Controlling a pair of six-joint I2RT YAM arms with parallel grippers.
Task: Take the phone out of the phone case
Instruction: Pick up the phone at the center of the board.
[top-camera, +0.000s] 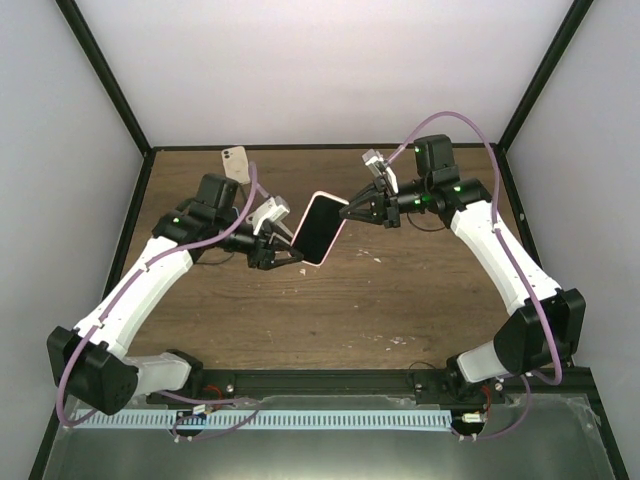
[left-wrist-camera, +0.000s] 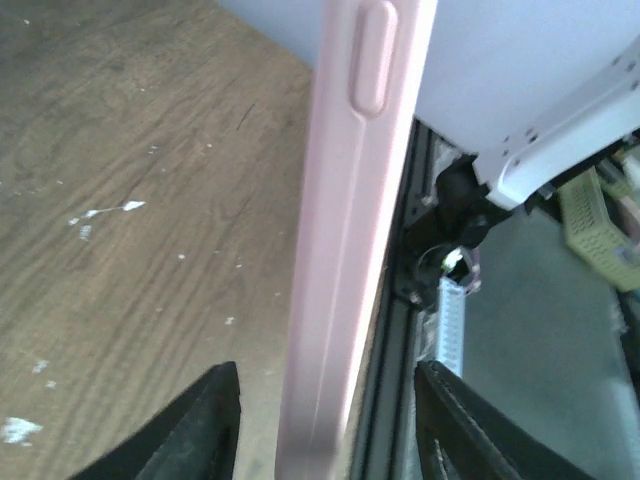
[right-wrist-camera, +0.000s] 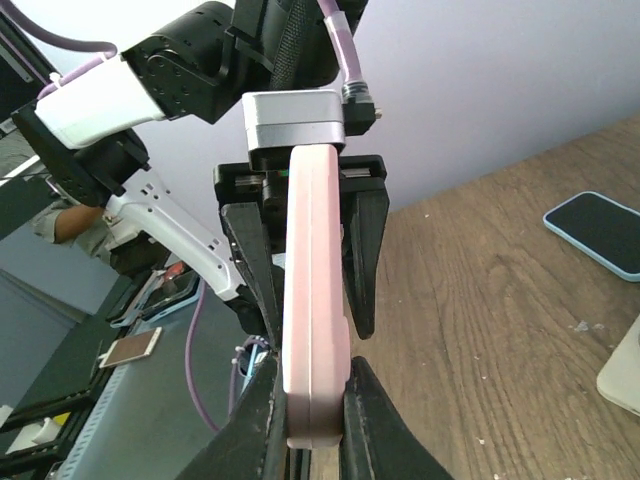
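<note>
Right claw (right-wrist-camera: 312, 405) pinching phone case (right-wrist-camera: 315, 300) edge | left claw (left-wrist-camera: 330, 430) parted astride opposite edge; gaps both sides; case off table (top-camera: 400, 300)

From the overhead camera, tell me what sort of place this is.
Likely a robot lab test cell: wooden table boxed in by white panels and black framing, two robot arms bolted at its edge.

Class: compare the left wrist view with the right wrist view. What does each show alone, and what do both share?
Left wrist only: the button on the case. Right wrist only: the right gripper pinching the case, and a spare phone lying on the table. Both: the case edge-on inside the open left gripper.
</note>
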